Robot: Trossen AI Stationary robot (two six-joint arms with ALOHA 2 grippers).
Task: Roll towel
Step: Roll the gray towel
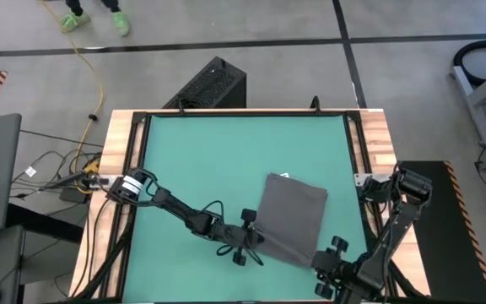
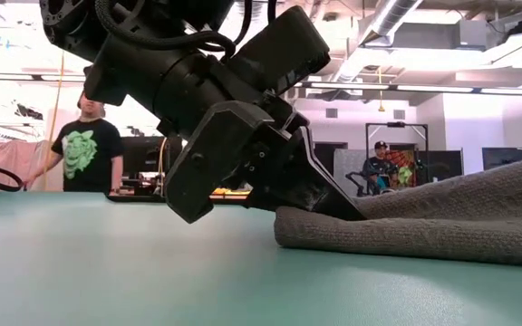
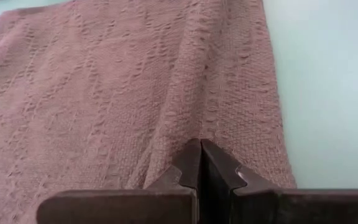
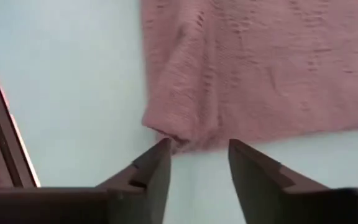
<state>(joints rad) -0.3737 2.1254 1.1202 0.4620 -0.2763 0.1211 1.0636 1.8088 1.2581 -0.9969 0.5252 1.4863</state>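
Observation:
The dark grey towel (image 1: 294,215) lies folded on the green mat (image 1: 209,160), right of the middle, with a small white tag (image 1: 283,176) at its far edge. My left gripper (image 1: 256,239) is shut at the towel's near left edge. In the low view its fingers (image 2: 333,201) run into the cloth above a thick rounded fold (image 2: 379,237) that rests on the mat. My right gripper (image 4: 199,149) hangs open just off the towel's near right corner (image 4: 174,138), with nothing between its fingers. My left gripper pinches a raised ridge of the towel (image 3: 197,127) between its shut fingertips, at the near left edge. The fingers slant down from the table's left side. One layer or several, I cannot tell. The towel lies on the mat, slightly humped at the hold.
Wooden rails (image 1: 125,143) frame the mat on the left and right. A black box (image 1: 213,84) stands beyond the far edge. Bare mat lies left of and beyond the towel. Two people (image 2: 89,149) show in the room behind the table.

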